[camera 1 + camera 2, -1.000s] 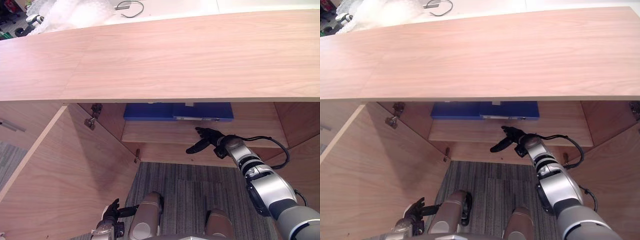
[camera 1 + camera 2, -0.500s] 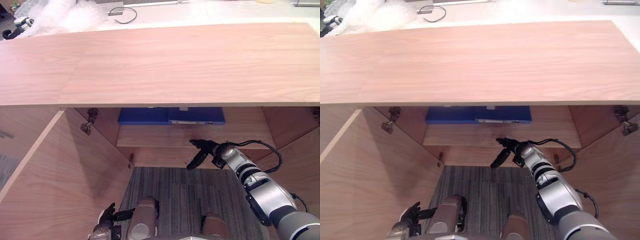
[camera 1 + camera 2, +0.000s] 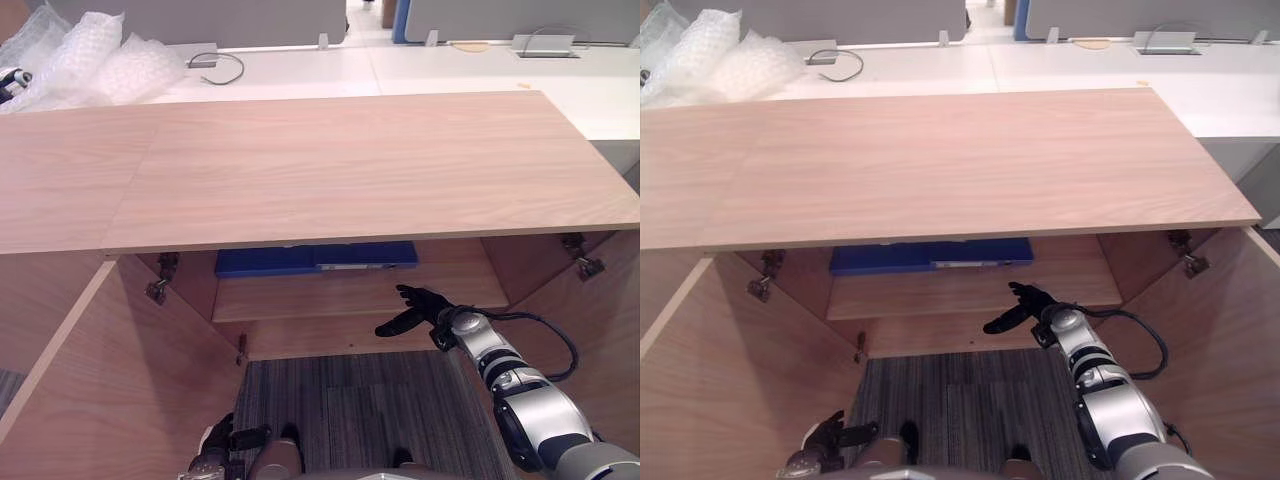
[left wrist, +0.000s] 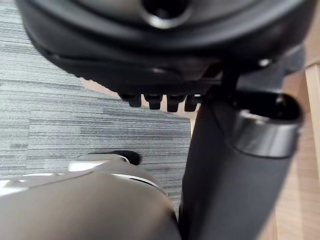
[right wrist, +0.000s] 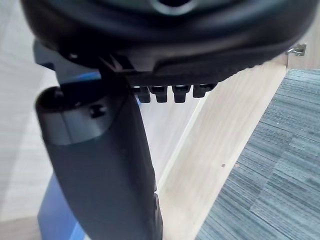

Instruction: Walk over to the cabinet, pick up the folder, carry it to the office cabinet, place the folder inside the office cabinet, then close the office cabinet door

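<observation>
Right hand (image 3: 420,308) hung in front of the open office cabinet (image 3: 330,160), its fingers (image 3: 412,296) straight and spread with the thumb stretched out to the side, holding nothing. It was level with the front edge of the shelf (image 3: 350,293) and apart from the folder (image 3: 315,259). The left hand (image 3: 215,445) sat low by the robot's side, close to the left door (image 3: 110,380), with fingers loose and nothing in them.

The cabinet's broad wooden top spanned most of the head views. Under it both doors stood swung wide: the left door angled out toward the camera and the right door (image 3: 600,340) did the same on the other side. Grey striped carpet (image 3: 350,410) covered the floor between them. Behind the cabinet ran a white counter (image 3: 350,70).

Inside, the shelf crossed the opening from side to side. The blue folder lay flat on it, pushed toward the back, partly hidden under the top's front edge; the right wrist view caught a blue corner (image 5: 55,220) of it beyond the thumb.

A heap of bubble wrap (image 3: 100,65) rested on the counter's left end, with a grey cable (image 3: 225,68) looping just beside it. Metal hinges (image 3: 157,290) showed at the inner edges of the doors.
</observation>
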